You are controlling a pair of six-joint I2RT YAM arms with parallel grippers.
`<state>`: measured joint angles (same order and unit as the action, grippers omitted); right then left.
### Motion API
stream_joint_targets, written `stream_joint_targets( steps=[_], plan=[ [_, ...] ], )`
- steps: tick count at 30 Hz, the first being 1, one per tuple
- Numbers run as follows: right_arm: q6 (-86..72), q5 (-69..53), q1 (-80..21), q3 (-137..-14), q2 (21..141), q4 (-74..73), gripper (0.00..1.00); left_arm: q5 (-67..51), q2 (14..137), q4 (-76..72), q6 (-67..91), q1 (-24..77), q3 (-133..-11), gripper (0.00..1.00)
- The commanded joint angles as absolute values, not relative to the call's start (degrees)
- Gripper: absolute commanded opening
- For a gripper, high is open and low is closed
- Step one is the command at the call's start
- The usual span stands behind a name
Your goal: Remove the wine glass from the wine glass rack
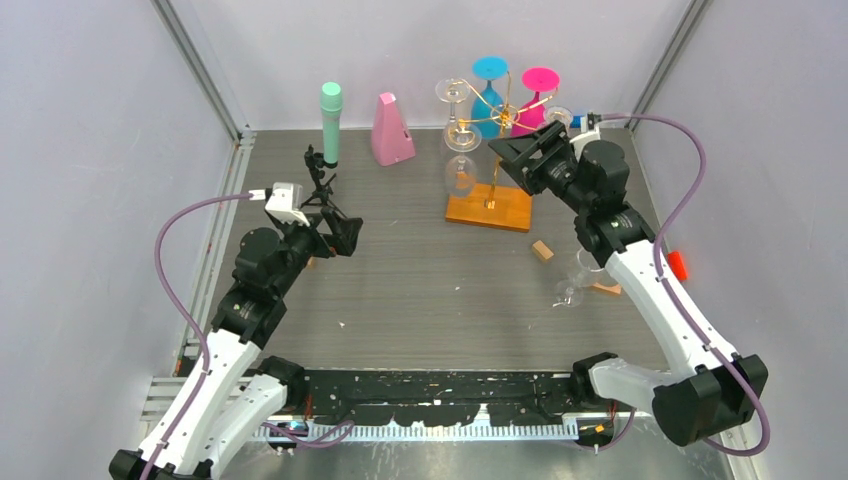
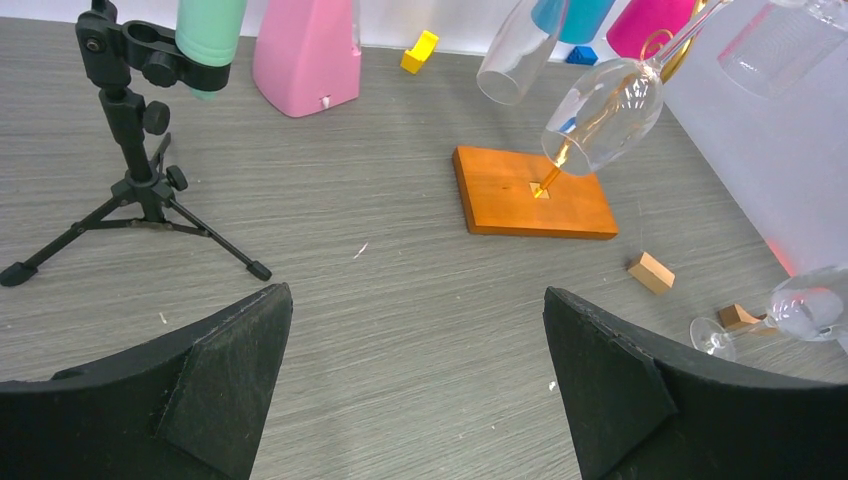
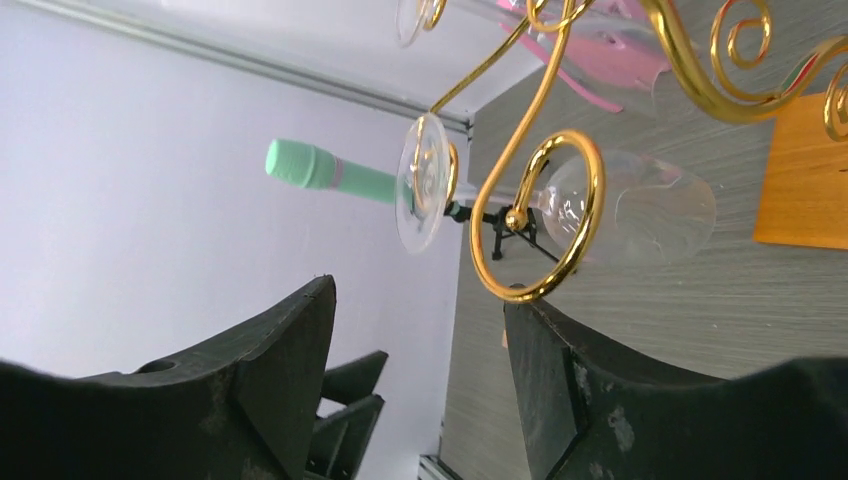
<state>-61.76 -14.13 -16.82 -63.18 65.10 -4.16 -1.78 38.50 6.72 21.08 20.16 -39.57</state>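
The gold wire rack (image 1: 492,118) stands on its orange-brown base (image 1: 489,207) at the back centre. A clear wine glass (image 1: 460,165) hangs upside down from its left arm. A blue glass (image 1: 489,88) and a pink glass (image 1: 538,95) hang behind. My right gripper (image 1: 517,155) is open and empty, right beside the rack's arms. In the right wrist view the gold spiral (image 3: 540,215) sits just above my right gripper (image 3: 420,320), with the clear glass (image 3: 630,205) beyond it. My left gripper (image 1: 345,235) is open and empty, left of the rack; it also shows in the left wrist view (image 2: 415,330).
Another clear glass (image 1: 573,287) lies on its side at the right, near two small wood blocks (image 1: 542,250). A black tripod (image 1: 322,185) holds a green cylinder (image 1: 331,120) at the back left. A pink metronome (image 1: 391,130) stands beside it. Walls close in on both sides.
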Motion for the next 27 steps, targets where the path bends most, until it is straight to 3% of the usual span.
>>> stream_joint_targets(
  steps=[1, 11, 16, 27],
  plan=[
    [-67.2, -7.2, -18.6, -66.2, 67.2, -5.0, 0.67, -2.2, 37.8, 3.7, 21.6, 20.2, -41.2, 1.00],
    [-70.5, 6.4, -26.0, -66.4, 70.3, -0.3, 0.66, -0.4, 35.7, 5.0, 19.9, 20.2, -40.3, 1.00],
    [-71.4, 9.5, -28.1, -68.4, 73.2, -0.3, 0.54, 1.0, 35.4, 5.2, 18.7, 20.2, -40.4, 1.00],
    [-72.2, 14.8, -30.1, -70.3, 76.2, 1.4, 0.49, 1.9, 34.1, 5.9, 17.8, 20.2, -40.2, 1.00]
  ],
)
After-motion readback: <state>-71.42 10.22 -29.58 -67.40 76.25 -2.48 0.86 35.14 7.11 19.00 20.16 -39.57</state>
